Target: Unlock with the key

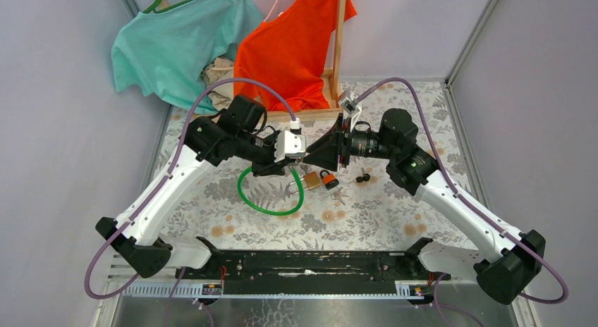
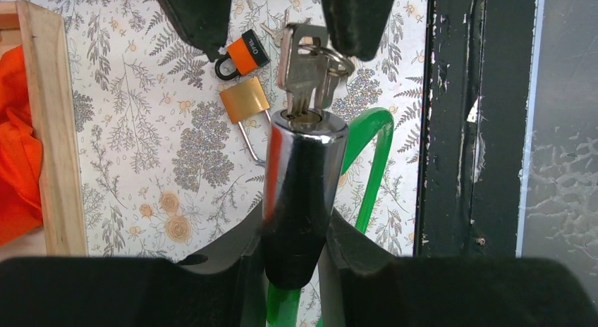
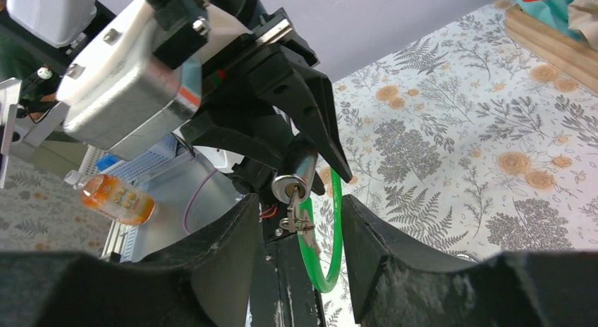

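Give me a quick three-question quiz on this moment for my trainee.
1. True or false: the key is already inserted in the cable lock.
2. Which end effector holds the cable lock's barrel: A left, B right, C neither?
3. Fill in: beside the brass padlock lies a smaller, ____ one.
Key: 1 true. 2 A, the left end effector. 3 orange padlock.

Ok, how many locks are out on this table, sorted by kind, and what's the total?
Cable lock: 1
Padlocks: 2, the brass padlock and the orange padlock
Total: 3 locks
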